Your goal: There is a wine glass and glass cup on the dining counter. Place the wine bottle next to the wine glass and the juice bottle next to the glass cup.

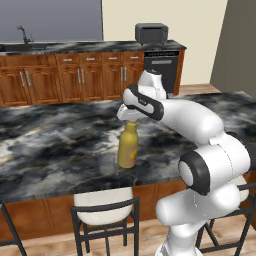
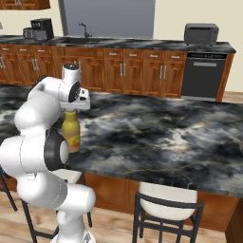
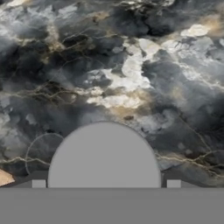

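The juice bottle (image 1: 128,147) (image 2: 71,134), mustard yellow, stands upright on the dining counter (image 1: 50,135) (image 2: 166,133) near its front edge. My gripper (image 1: 129,118) (image 2: 72,109) hangs straight over it, open. In the hand view the bottle's round cap (image 3: 104,155) sits between my fingertips (image 3: 38,183), with a small gap on each side. A faint clear ring just left of the cap is the glass cup (image 3: 41,155), standing close beside the bottle. The wine bottle and wine glass are out of view.
Stools (image 1: 102,205) (image 2: 166,201) stand under the counter's front edge. Behind, a wall counter carries a toaster oven (image 1: 151,33) (image 2: 201,34), a sink tap (image 1: 22,34) and a coffee machine (image 2: 42,28). The marbled top stretches bare to the right of the bottle.
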